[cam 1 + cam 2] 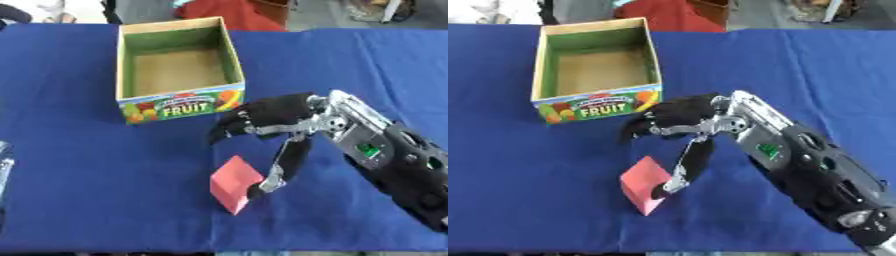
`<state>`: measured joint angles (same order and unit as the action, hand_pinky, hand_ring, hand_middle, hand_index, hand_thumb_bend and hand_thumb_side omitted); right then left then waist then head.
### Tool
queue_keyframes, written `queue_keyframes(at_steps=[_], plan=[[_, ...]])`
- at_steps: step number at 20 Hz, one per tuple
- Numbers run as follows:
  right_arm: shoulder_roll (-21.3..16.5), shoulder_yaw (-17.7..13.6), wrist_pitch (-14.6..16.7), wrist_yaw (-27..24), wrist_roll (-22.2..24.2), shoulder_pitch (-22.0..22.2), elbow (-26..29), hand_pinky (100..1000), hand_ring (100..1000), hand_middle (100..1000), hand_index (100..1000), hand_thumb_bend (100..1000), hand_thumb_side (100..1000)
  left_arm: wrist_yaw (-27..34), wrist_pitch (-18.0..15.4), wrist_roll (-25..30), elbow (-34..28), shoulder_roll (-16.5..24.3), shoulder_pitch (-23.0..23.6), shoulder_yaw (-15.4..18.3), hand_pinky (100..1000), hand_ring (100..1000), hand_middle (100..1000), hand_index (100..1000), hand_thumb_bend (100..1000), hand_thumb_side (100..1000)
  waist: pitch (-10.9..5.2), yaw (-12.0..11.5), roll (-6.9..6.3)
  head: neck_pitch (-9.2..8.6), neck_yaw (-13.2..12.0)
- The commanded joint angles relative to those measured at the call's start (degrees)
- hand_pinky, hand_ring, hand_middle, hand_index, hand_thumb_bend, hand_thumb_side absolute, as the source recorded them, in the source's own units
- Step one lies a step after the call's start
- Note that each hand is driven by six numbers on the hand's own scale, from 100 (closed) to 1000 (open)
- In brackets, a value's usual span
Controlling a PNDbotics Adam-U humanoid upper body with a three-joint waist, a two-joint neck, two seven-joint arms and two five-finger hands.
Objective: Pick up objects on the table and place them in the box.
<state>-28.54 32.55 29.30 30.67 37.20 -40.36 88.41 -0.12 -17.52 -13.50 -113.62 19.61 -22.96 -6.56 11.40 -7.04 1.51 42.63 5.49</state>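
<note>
Left eye view, red block (234, 184): lies on the blue tablecloth (87, 170), near the box's front.
Box (180, 106): open, nothing visible inside.
Right hand (271, 117): spread; thumb (282, 165) tip apparently touching the block, fingers above it.

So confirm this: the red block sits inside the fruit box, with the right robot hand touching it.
Wrong place. In the left eye view the red block lies on the blue tablecloth, in front of the fruit box, which holds nothing. The right robot hand does touch it.
</note>
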Motion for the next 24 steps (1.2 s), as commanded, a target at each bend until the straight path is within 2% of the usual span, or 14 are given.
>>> queue_keyframes(at_steps=[1,5,10,15,24], plan=[[-0.67,0.04,15.65,0.29,14.77,-1.15,-0.40,920,885,902,964,450,607,-0.11,-0.13,0.23,-0.97,1.23,-1.00,0.13,550,799,812,843,100,871,-0.64,-0.05,-0.09,-0.61,0.14],[-1.13,0.72,16.20,0.01,14.77,-1.84,-1.31,924,882,901,969,477,582,-0.12,-0.09,0.30,-0.97,1.26,-0.92,0.14,550,799,813,843,100,871,-0.65,0.02,-0.05,-0.59,0.16],[-1.44,0.94,16.50,0.19,14.77,-2.56,-1.86,940,890,906,972,558,624,-0.26,0.09,0.45,-0.97,1.35,-0.74,0.18,549,800,814,844,100,872,-0.59,0.06,-0.05,-0.53,0.23],[-1.54,1.45,17.10,0.72,14.77,-3.21,-2.29,944,892,910,976,602,647,-0.29,0.14,0.53,-0.97,1.33,-0.74,0.15,548,800,815,844,100,872,-0.47,0.05,-0.03,-0.41,0.35],[-2.69,0.72,15.66,-3.07,14.77,-5.30,-1.21,932,876,899,969,593,698,-0.53,0.42,0.75,-0.97,1.38,-0.47,0.18,548,801,816,844,100,873,-0.62,0.23,0.06,-0.07,0.30]])
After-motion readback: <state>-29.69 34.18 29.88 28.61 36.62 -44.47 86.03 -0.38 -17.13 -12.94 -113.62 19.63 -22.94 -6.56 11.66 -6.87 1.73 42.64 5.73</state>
